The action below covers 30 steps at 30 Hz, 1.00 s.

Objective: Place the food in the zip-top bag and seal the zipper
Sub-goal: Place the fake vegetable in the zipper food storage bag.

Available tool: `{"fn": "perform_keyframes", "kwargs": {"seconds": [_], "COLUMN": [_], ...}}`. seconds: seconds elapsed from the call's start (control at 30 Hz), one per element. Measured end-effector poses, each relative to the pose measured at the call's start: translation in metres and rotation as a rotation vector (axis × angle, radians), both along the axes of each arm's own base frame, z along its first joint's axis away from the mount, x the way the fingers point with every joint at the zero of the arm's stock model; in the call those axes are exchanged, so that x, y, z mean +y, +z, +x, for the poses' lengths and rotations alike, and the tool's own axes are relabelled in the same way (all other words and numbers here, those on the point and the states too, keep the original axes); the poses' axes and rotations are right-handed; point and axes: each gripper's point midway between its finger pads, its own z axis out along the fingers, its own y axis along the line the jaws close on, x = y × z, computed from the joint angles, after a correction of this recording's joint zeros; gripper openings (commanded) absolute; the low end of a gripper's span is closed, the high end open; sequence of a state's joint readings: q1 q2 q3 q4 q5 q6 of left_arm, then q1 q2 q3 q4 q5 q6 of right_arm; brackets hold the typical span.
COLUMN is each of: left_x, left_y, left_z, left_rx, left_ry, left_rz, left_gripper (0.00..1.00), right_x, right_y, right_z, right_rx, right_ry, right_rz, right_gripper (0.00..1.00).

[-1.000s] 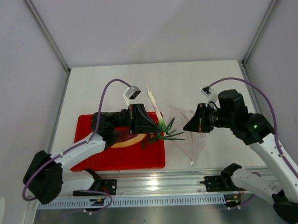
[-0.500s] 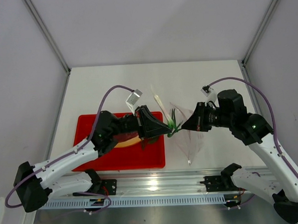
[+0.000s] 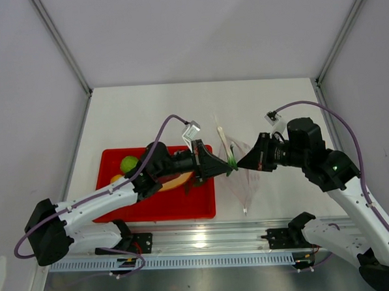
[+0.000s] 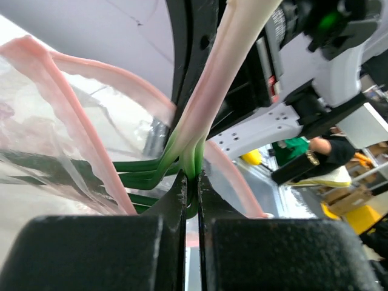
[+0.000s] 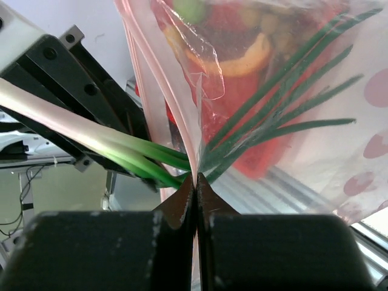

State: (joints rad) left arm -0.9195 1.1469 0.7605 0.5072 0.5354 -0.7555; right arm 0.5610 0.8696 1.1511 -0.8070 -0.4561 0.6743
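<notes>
My left gripper [image 3: 230, 169] is shut on the green stalks [image 3: 224, 147] near where green turns to white, with the white ends pointing away from me. The stalks also show in the left wrist view [image 4: 206, 109], pinched between my left gripper [image 4: 192, 182]. The leaf tips lie inside the mouth of the clear zip-top bag [image 3: 248, 180], seen through the plastic [image 5: 291, 91]. My right gripper [image 3: 244, 164] is shut on the bag's pinkish zipper strip [image 5: 193, 145] and holds the mouth up; my right gripper [image 5: 196, 179] sits beside the stalks [image 5: 109, 148]. The green ball [image 3: 129, 164], yellow-orange ball [image 3: 116, 179] and meat slab [image 3: 175, 181] lie in the tray. I cannot see the tan balls.
The red tray [image 3: 152, 211] sits at the near left, partly under my left arm. The bag hangs down toward the table's near edge and the metal rail [image 3: 206, 239]. Grey walls close in the table at the back and sides.
My left arm has carried the stalks right, from over the tray to the bag's mouth, and the leaf tips have gone in. The green and orange balls have come into view.
</notes>
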Motion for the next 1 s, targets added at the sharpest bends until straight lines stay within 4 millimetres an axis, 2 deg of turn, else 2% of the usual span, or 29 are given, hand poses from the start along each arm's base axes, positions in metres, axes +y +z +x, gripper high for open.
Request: {"fn": "perform_keyframes", "kwargs": {"seconds": [0.23, 0.3, 0.33, 0.43, 0.47, 0.53, 0.57, 0.6, 0.63, 0.7, 1.0], "left_x": [-0.008, -0.01, -0.011, -0.01, -0.008, -0.005, -0.003, -0.002, 0.0, 0.004, 0.04], "left_y": [-0.019, -0.023, -0.024, -0.029, -0.031, -0.037, -0.039, -0.041, -0.042, -0.038, -0.005], "left_z": [-0.006, -0.008, -0.008, -0.006, -0.005, -0.003, -0.002, -0.001, -0.001, 0.001, 0.012], "left_rx": [-0.054, -0.072, -0.077, -0.103, -0.11, -0.129, -0.135, -0.146, -0.153, -0.175, -0.225], "left_ry": [0.031, 0.038, 0.042, 0.068, 0.081, 0.104, 0.115, 0.123, 0.133, 0.157, 0.325], "left_rz": [0.072, 0.089, 0.094, 0.106, 0.113, 0.126, 0.133, 0.138, 0.146, 0.147, 0.134], "left_gripper": [0.02, 0.2, 0.23, 0.4, 0.54, 0.62, 0.74, 0.81, 0.97, 1.0, 0.99], "right_x": [0.001, 0.001, 0.001, 0.002, 0.002, 0.002, 0.003, 0.004, 0.004, 0.005, 0.006], "right_y": [0.002, 0.0, 0.0, 0.001, 0.001, 0.003, 0.004, 0.005, 0.006, 0.007, 0.01], "right_z": [0.009, 0.013, 0.015, 0.022, 0.024, 0.027, 0.029, 0.03, 0.03, 0.031, 0.028], "right_rx": [0.016, 0.027, 0.031, 0.036, 0.036, 0.033, 0.032, 0.032, 0.032, 0.03, 0.025], "right_ry": [-0.049, -0.071, -0.081, -0.108, -0.114, -0.121, -0.125, -0.125, -0.126, -0.126, -0.109], "right_rz": [0.013, 0.007, 0.004, -0.002, -0.004, -0.005, -0.003, -0.001, 0.001, 0.003, 0.011], "right_gripper": [0.0, 0.0, 0.0, 0.0, 0.0, 0.0, 0.0, 0.0, 0.0, 0.0, 0.0]}}
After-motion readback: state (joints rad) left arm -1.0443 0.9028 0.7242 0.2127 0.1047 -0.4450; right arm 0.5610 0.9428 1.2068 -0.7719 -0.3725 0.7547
